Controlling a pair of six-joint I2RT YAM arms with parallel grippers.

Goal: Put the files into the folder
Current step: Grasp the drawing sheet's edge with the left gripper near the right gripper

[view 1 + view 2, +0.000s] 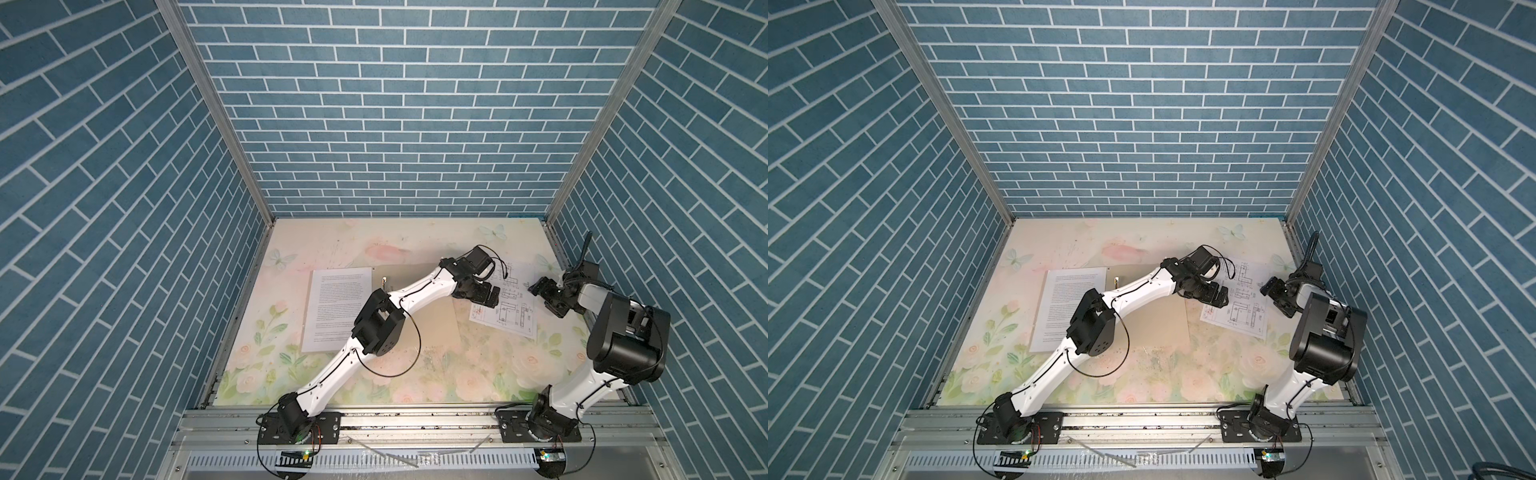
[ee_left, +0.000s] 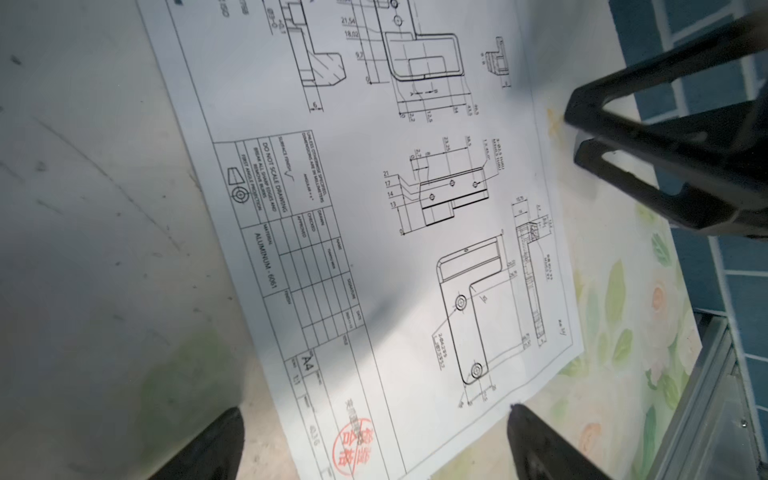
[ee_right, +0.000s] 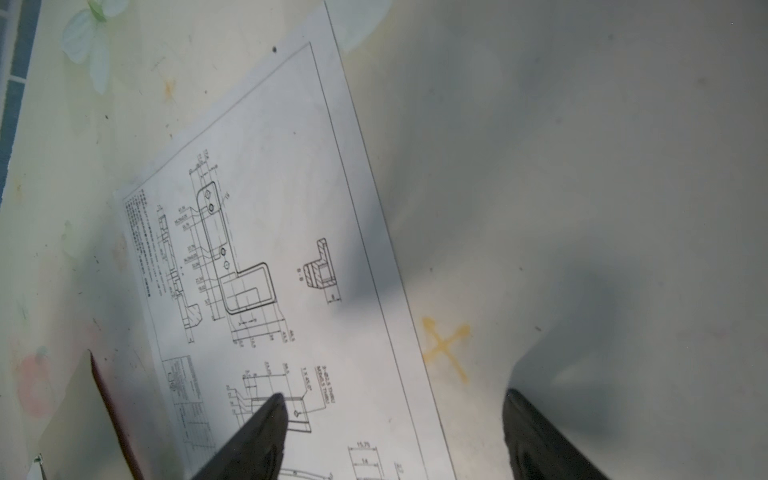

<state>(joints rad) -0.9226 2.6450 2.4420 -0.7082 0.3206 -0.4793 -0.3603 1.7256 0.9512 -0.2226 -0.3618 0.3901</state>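
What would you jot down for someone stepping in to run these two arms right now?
Left gripper: open, empty, above the left edge of the white sheet with the black line drawing.
Right gripper: jaws apart, empty, at that sheet's right edge.
The open tan cardboard folder lies flat mid-table. The white sheet of dense printed text lies on its left half, so that one looks done.
The drawing sheet lies on the flowered tabletop, right of the folder.
Left: move the drawing sheet into the folder.

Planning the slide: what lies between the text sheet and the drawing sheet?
In both top views, the open tan cardboard folder, crossed by the left arm.
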